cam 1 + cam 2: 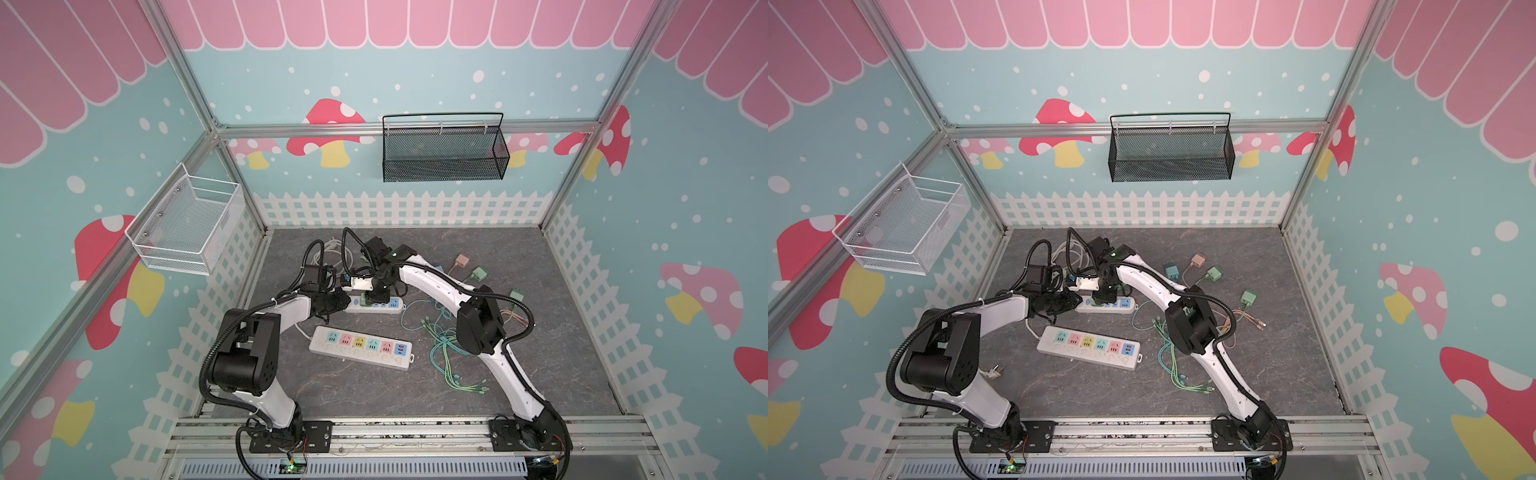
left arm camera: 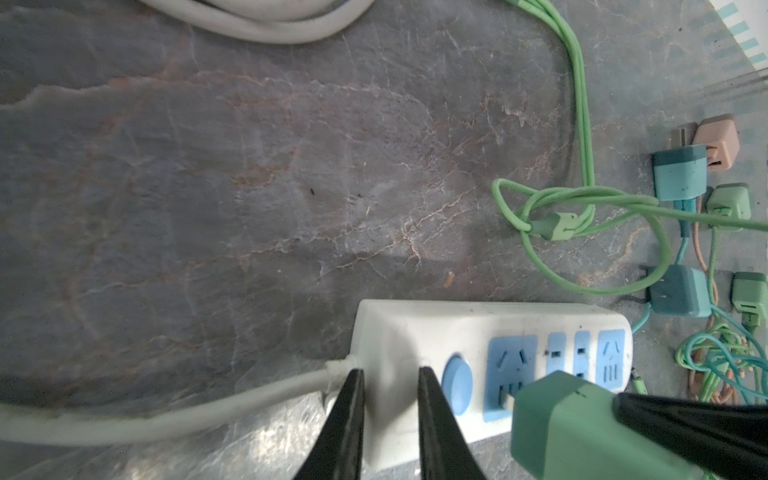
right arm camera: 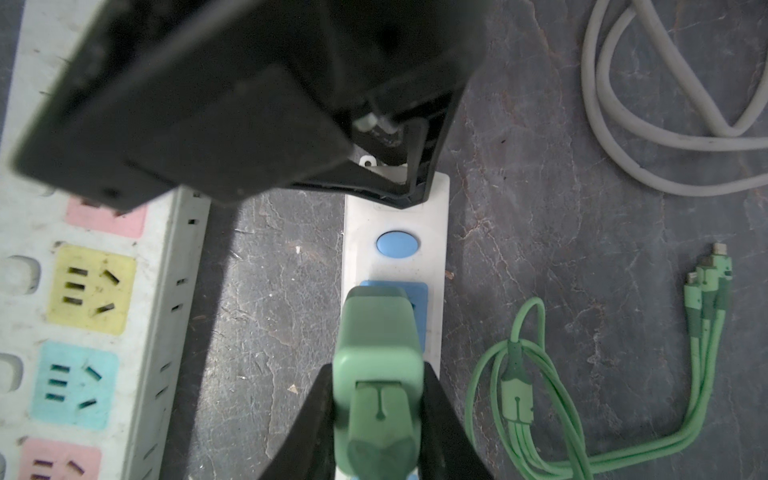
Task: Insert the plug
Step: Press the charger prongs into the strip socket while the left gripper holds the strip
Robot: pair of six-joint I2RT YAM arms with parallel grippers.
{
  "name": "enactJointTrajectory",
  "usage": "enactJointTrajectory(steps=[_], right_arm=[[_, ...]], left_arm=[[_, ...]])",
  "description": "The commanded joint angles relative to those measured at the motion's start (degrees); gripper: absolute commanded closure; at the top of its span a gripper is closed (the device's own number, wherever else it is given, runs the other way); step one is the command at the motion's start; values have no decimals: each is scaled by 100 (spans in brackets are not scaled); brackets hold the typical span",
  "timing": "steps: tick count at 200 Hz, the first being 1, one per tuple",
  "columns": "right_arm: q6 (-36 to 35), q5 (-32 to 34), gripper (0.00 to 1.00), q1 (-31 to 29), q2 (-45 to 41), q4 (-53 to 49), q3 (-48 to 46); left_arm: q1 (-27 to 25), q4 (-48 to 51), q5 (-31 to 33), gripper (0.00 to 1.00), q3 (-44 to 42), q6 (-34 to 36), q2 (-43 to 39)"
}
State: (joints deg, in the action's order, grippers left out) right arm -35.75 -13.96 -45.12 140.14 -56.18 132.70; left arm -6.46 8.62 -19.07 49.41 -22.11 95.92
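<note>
Pinching the green plug (image 3: 376, 332) by its two sides with the right pincer (image 3: 378, 399), black fingers flat against the body, cable end toward the wrist. Held over the small white power strip (image 3: 395, 216), nose down on the first blue socket (image 2: 511, 365), just beside the round blue button (image 2: 456, 384). Not seated flush: a metal prong showing between plug body and socket face (clearest from the left wrist), body tilted.

Set at the cord end of the same strip with the left pincer (image 2: 390, 376): fingers parted by a narrow gap, gripping the end of the housing between them. One finger at the spot where the white cord (image 2: 166, 419) leaves the housing, the other on the top face next to the button.

Lying on the grey worktop (image 1: 540, 332), nearer the arm bases and apart from the small strip: a longer power strip (image 1: 360, 347) with pastel sockets in blue, pink and yellow.

Beside the small strip, on the side away from the long one: a bundle of green charging cables (image 3: 517, 399), loose on the stone surface.

Farther back on the right in both top views: spare adapters, scattered, a pink adapter (image 1: 461, 260) and a green adapter (image 1: 481, 273) near each other.

Behind both pincers: a loose coil of pale cord (image 2: 270, 33).
</note>
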Motion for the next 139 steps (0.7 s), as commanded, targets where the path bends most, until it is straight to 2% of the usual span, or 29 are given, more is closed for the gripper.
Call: enactJointTrajectory(steps=[1, 61, 139], right_arm=[[-41, 164, 100, -73, 231, -201, 45], [316, 324, 98, -111, 451, -182, 158], [550, 341, 95, -111, 663, -104, 159]], left_arm=[[-14, -54, -70, 78, 45, 24, 161], [-4, -1128, -885, 78, -456, -680, 291], [31, -1646, -1032, 78, -948, -864, 313]])
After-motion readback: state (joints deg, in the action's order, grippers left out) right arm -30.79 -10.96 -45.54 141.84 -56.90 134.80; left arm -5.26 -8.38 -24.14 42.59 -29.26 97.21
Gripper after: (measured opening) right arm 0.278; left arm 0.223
